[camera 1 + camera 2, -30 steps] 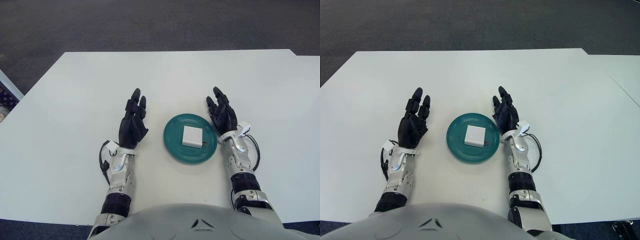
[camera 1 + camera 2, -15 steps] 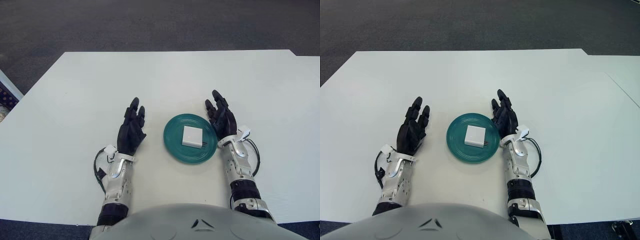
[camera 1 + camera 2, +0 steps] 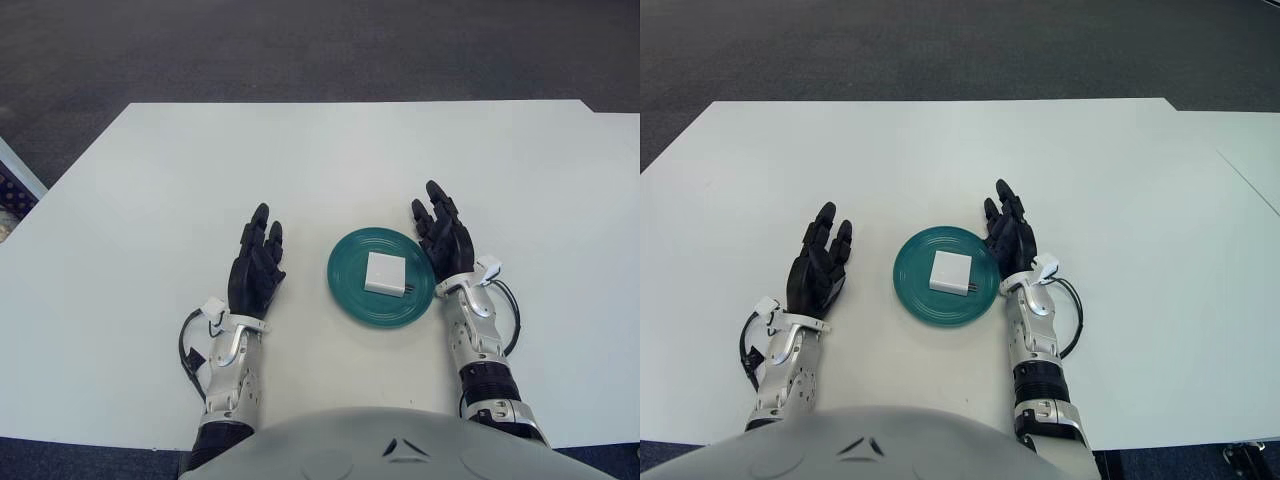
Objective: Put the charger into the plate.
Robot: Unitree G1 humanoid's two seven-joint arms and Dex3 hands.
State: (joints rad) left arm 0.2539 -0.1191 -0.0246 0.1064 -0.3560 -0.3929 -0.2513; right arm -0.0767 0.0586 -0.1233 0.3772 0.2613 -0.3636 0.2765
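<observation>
Charger (image 3: 385,272) is sitting flat inside the plate (image 3: 350,293), roughly centred, a bit toward the far-right part of the dish. Judging from that, the placement looks done.

My right robot hand (image 3: 445,240) is showing just beside the plate's right rim, fingers extended and relaxed, gripping nothing. My left robot hand (image 3: 255,270) is showing left of the plate, clear of it, fingers likewise spread and empty. I'm not seeing either hand touching the charger or the plate.

Handling read on the charger: small white block, rigid plastic shell, so I'm expecting it to be light and stiff, not fragile under a normal pinch. Faces look smooth, so I'm treating it as slightly slippery. If I'm ever regrasping it, I'm taking it across the two opposite side faces, near and far, keeping fingers off the prong end.

Orientation: it is lying on a broad face, nearly square from above, so the long axis is weak; I'm reading it as running near-to-far with a slight tilt. Small dark prongs are showing at the near-right edge, so the plug end is pointing right. I can't tell the prong count.

Plate is a shallow teal dish with concentric ridges, resting on the white counter (image 3: 330,160) between my two hands.
</observation>
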